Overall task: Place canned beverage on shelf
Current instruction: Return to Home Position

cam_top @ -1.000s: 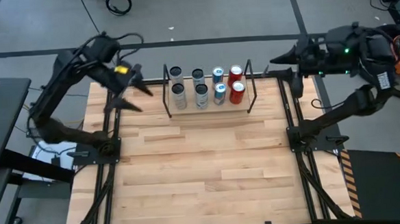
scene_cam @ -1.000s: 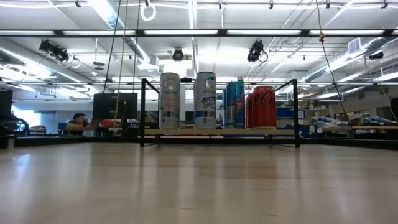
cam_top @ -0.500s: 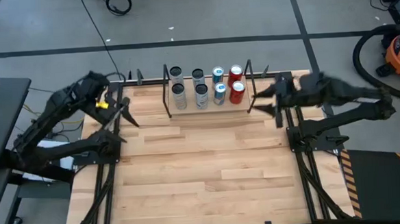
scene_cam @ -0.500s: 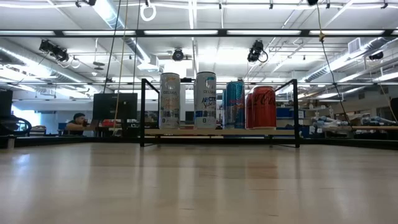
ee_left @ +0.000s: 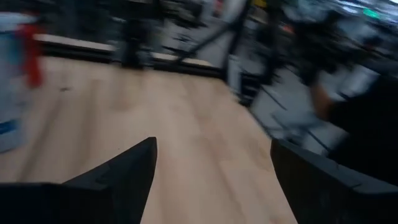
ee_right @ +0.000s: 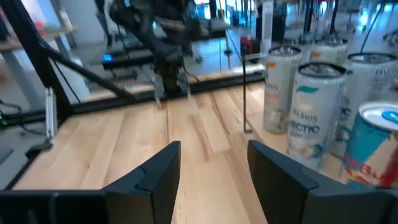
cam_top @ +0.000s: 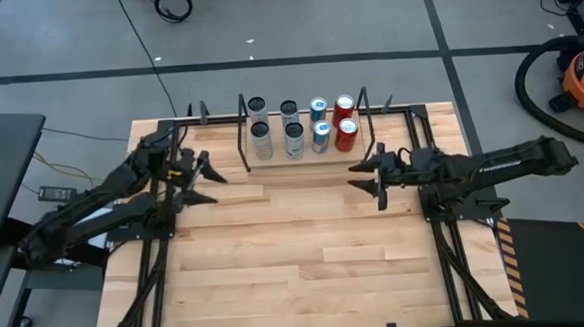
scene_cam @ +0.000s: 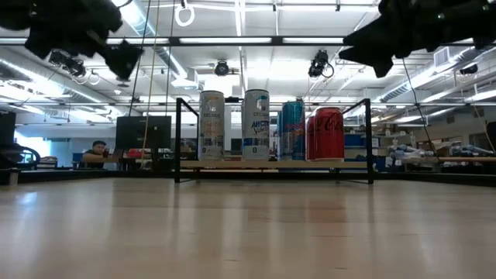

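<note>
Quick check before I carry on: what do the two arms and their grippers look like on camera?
The left arm and right arm are dark, slim, jointed links. The left gripper and right gripper each end in two flat black wedge-shaped fingers. A small yellow mark shows near the left wrist.

In my left wrist view, the white and blue cylinder with a red streak (ee_left: 13,81) is a blur cut off by the edge, so I cannot tell which can it is. The dark mass (ee_left: 360,124) beyond the table is also shapeless. In my right wrist view, the blue and silver can (ee_right: 373,146) runs off the edge. In the low view, front cans on the black-framed wooden shelf (scene_cam: 263,164) mostly hide the row behind. There the top edge cuts off my left arm (scene_cam: 70,27) and right arm (scene_cam: 426,27).
</note>
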Tool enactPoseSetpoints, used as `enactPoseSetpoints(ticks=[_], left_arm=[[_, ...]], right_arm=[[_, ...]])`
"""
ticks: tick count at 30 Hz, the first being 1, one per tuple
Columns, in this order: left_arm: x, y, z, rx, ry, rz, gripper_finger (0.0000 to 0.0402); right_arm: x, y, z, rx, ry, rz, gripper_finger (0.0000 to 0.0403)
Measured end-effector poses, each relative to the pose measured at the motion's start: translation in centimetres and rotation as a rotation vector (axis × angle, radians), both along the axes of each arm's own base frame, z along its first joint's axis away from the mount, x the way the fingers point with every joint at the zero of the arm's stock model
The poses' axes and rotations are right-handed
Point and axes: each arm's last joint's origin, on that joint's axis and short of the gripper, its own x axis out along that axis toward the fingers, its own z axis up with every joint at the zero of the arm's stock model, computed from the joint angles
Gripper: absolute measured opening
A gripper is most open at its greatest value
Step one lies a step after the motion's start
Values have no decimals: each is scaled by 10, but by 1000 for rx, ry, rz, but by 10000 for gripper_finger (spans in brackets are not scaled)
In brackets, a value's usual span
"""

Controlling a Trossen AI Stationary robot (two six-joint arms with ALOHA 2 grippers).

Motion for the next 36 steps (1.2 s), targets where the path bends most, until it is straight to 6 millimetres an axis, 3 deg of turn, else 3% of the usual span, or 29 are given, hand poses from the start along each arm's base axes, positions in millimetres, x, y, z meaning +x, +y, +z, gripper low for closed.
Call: enactPoseSetpoints(ticks=[7, 12, 17, 23, 28, 36], left_arm=[[8, 8, -31, 9, -93, 326, 316], [7, 0, -50, 89, -260, 319, 316], [3, -6, -74, 88, -265, 336, 316], [4, -5, -78, 70, -223, 417, 316], [5, -3, -83, 102, -163, 588, 316], [6, -6, -91, 166, -73, 724, 316]], right_arm=[[-2, 4, -16, -72, -21, 33, 194], [-4, 5, -24, -145, 10, 41, 194], [-7, 4, -40, -150, 53, 30, 194], [-11, 4, -51, -136, 11, 19, 194], [-14, 3, -60, -131, 0, -15, 194], [-26, 0, -87, -123, 18, -92, 194]])
